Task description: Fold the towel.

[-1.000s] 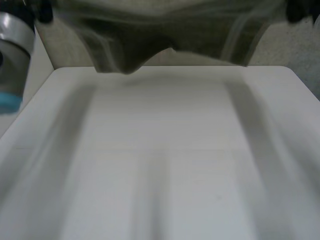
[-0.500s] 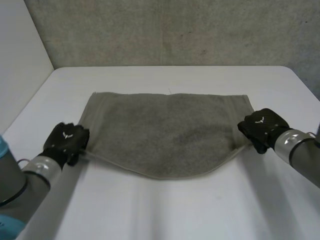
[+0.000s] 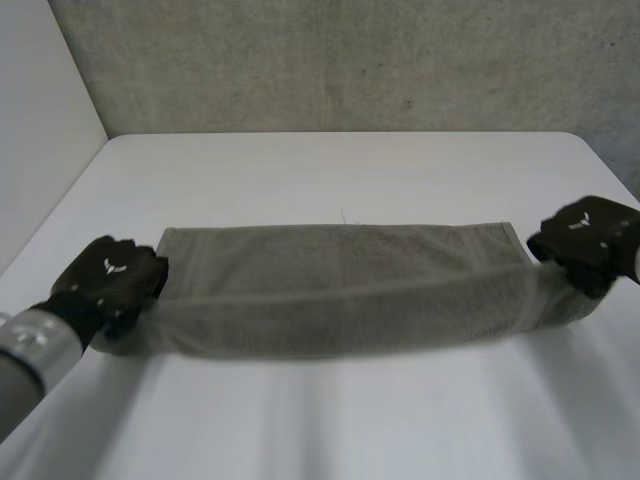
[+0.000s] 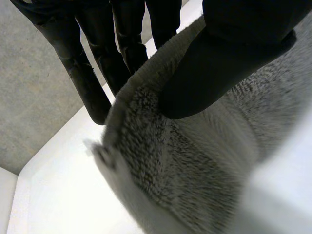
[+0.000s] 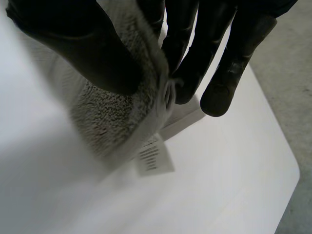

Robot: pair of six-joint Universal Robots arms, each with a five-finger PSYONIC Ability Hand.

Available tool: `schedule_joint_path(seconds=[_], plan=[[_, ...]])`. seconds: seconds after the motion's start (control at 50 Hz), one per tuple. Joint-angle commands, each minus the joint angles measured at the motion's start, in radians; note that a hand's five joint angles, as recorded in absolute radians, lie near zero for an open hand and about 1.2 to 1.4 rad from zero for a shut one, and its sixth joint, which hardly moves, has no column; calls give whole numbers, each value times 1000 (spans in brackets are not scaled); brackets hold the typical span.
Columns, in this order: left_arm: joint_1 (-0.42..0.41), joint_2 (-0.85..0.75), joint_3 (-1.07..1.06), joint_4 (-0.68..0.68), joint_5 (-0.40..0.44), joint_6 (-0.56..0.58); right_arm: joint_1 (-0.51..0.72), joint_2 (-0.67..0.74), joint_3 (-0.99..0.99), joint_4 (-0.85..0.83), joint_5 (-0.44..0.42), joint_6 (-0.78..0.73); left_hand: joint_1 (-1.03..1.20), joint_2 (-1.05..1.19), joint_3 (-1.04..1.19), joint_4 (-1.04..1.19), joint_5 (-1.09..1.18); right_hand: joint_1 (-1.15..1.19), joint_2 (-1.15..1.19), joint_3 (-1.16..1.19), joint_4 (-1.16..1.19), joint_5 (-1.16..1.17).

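Note:
A grey-green towel (image 3: 345,285) stretches across the white table (image 3: 340,170), its far part lying flat and its near edge lifted and doubled over. My left hand (image 3: 110,280) grips the towel's left end. In the left wrist view the thumb (image 4: 229,53) presses the pile of the towel (image 4: 195,161) against the fingers (image 4: 92,63) behind the edge. My right hand (image 3: 588,240) grips the towel's right end. In the right wrist view its thumb (image 5: 83,44) and fingers (image 5: 195,53) pinch the towel's edge (image 5: 117,112), with a white care label (image 5: 153,156) hanging at that corner.
A grey textured wall (image 3: 340,60) stands behind the table's far edge. A white panel (image 3: 40,120) rises at the left side. The table's right corner (image 5: 287,170) lies close beside my right hand, with grey floor beyond it.
The towel came down from hanging high in front of the camera to the table. Both hands then pulled outward and nearer, lifting its near edge and doubling it over.

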Motion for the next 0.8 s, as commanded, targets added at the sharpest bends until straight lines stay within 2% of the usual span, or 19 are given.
schedule_joint_path(seconds=[0.02, 0.04, 0.08, 0.22, 0.4, 0.42, 0.44, 0.46, 0.48, 0.54, 0.58, 0.64, 0.66, 0.7, 0.8], plan=[[-70, -323, 264, 86, -81, -60, 111, 188, -172, -115, 99, 136, 189, 178, 178, 178, 184, 56, 56, 48, 53, 46], [-70, -323, 265, 86, -81, -60, 129, 224, -213, -147, 125, 162, 189, 178, 178, 178, 184, 56, 56, 48, 53, 46], [-84, -418, 390, 91, -135, -101, 142, 257, -247, -183, 142, 186, 189, 178, 178, 178, 184, 56, 56, 48, 53, 46], [-122, -576, 614, 105, -163, -123, 192, 421, -397, -360, 221, 213, 189, 178, 178, 178, 184, 56, 56, 48, 53, 46], [-158, -756, 851, 108, -174, -128, 225, 562, -539, -399, 293, 212, 189, 178, 178, 178, 184, 56, 56, 48, 53, 46], [-158, -756, 851, 108, -174, -128, 232, 588, -563, -390, 315, 208, 189, 178, 178, 178, 184, -783, -783, -791, -786, -793], [-162, -773, 863, 108, -175, -125, 232, 588, -563, -390, 315, 208, -622, -633, -632, -633, -626, -791, -791, -800, -794, -801], [-167, -780, 866, 108, -177, -125, 242, 608, -573, -387, 354, 203, -1033, -1044, -1044, -1044, -1037, -1166, -1166, -1174, -1169, -1176], [-167, -780, 866, 108, -177, -125, 251, 616, -577, -385, 394, 203, -1033, -1044, -1044, -1044, -1037, -1166, -1166, -1174, -1169, -1176], [-175, -782, 860, 108, -183, -123, 257, 605, -570, -379, 442, 211, -1033, -1044, -1044, -1044, -1037, -1166, -1166, -1174, -1169, -1176], [-175, -773, 843, 100, -187, -129, 257, 579, -551, -380, 445, 222, -1033, -1044, -1044, -1044, -1037, -1166, -1166, -1174, -1169, -1176], [-173, -754, 823, 97, -187, -129, 255, 489, -464, -391, 426, 257, -1033, -1044, -1044, -1044, -1037, -1166, -1166, -1174, -1169, -1176], [-167, -719, 794, 96, -187, -132, 255, 488, -464, -391, 425, 257, -1033, -1044, -1044, -1044, -1037, -1166, -1166, -1174, -1169, -1176], [-159, -675, 753, 94, -187, -135, 249, 385, -351, -397, 389, 289, -1033, -1044, -1044, -1044, -1037, -1166, -1166, -1174, -1169, -1176], [-133, -482, 551, 108, -178, -201, 243, 245, -167, -399, 329, 300, -1033, -1044, -1044, -1044, -1037, -1166, -1166, -1174, -1169, -1176]])
